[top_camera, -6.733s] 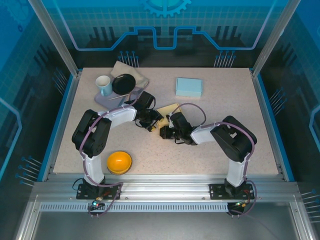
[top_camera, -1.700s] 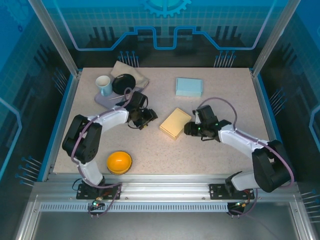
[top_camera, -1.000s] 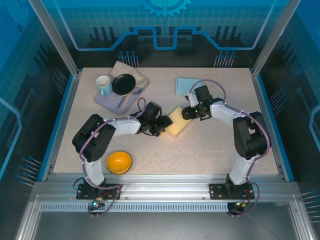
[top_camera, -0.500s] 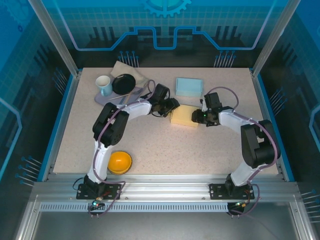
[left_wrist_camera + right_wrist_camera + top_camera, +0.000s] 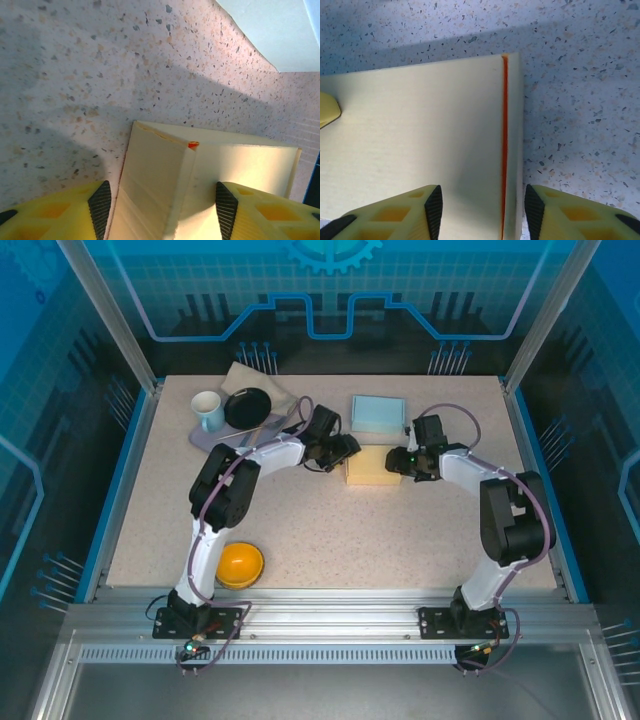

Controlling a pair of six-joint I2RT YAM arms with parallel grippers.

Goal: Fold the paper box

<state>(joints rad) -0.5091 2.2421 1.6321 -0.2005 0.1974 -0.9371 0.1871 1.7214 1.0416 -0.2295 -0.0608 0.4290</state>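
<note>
The yellow paper box lies just in front of the light-blue box, with its long axis running from arm to arm. The left gripper straddles its left end and the right gripper its right (both part-open, clamping nothing), each equally near.

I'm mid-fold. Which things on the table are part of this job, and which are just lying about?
In the job:
yellow paper box
left tool
right tool

Lying about:
pale blue box
mug
black dish
tray
beige cloth
orange bowl
</note>
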